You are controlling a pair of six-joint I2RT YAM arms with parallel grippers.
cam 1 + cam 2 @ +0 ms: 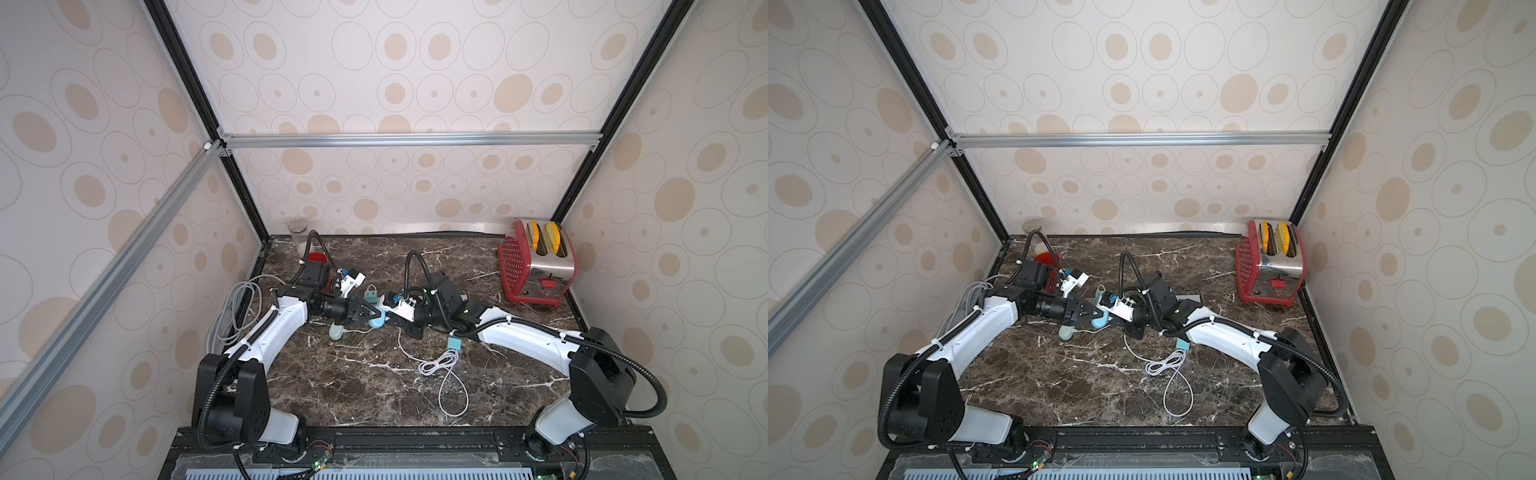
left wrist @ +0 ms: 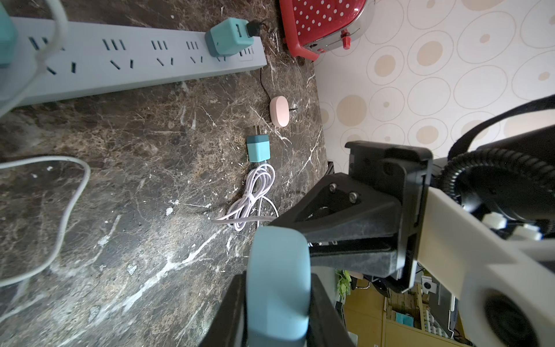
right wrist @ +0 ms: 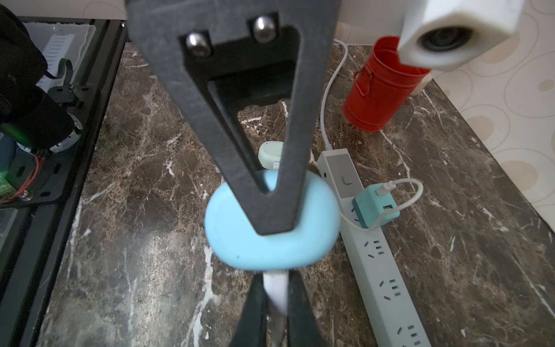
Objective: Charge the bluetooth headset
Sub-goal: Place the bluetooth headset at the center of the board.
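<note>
Right wrist view: blue headset case [image 3: 228, 237] is mid-table near the power strip [image 3: 381, 255], pinched across its flat faces by the left gripper [image 2: 277, 303], probably to steady it and leave the port edge exposed. Right gripper [image 3: 274, 282] is clamped on the white plug [image 3: 276, 296], its tip touching that edge. Looks like insertion.

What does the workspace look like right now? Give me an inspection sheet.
Surface: marble tabletop, no spills seen.
Job's things: blue headset case, white plug against its edge; insertion cannot be told.
Clutter: mint case, pink case, toaster, red can.
Grippers: left gripper shut on blue headset case; right gripper shut on white plug.
Cables: power strip with teal charger plugged in; spare charger and coiled cable lying loose.
Surroundings: patterned walls; metal frame rails; a plant and shelves beyond the table.
</note>
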